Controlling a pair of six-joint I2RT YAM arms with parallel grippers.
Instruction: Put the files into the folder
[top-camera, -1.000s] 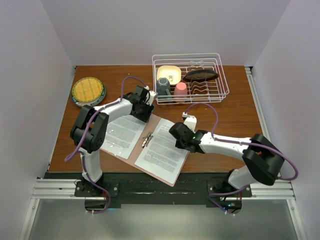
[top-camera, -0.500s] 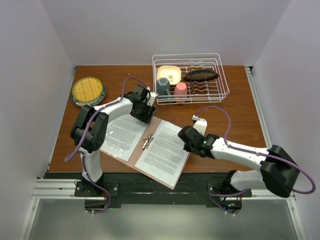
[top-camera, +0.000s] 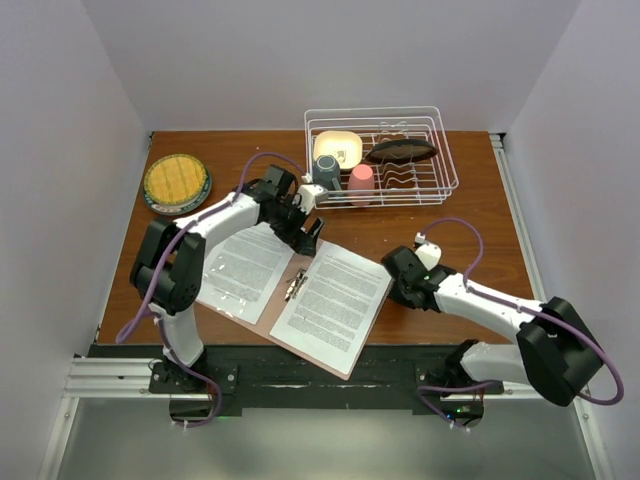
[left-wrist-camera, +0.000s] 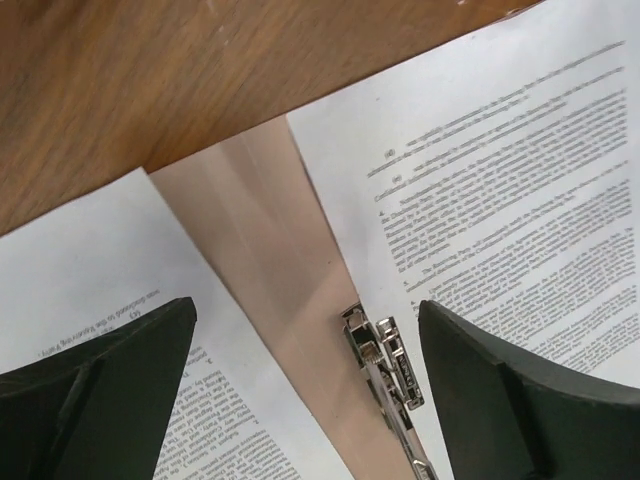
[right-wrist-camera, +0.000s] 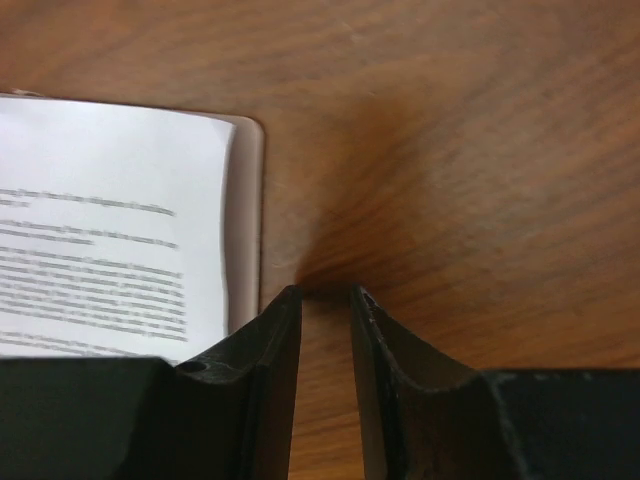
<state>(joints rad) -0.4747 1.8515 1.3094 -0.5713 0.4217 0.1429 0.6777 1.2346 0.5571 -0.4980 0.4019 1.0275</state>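
Right gripper (top-camera: 390, 285) has drawn back off the right-hand sheet (top-camera: 335, 295) and now sits low over bare table (top-camera: 450, 220), just outside the folder's (left-wrist-camera: 260, 210) outer edge. Its fingers are pressed almost together, a thin slit between them and nothing held; the sheet's corner lies just ahead of the tips and to one side. Left gripper (top-camera: 308, 235) has lifted from the folder's far edge and hangs over the spine, fingers spread wide and empty. Directly beneath that spread are the pink crease and the silver clip (left-wrist-camera: 385, 350), with the left-hand sheet (top-camera: 240, 270) under one finger and the right-hand sheet under the other.

Finding: both files lie flat on the open folder, one per leaf, neither under the clip. Judgement: placement looks largely done; what remains, if anything, is squaring the sheets or closing the leaves.
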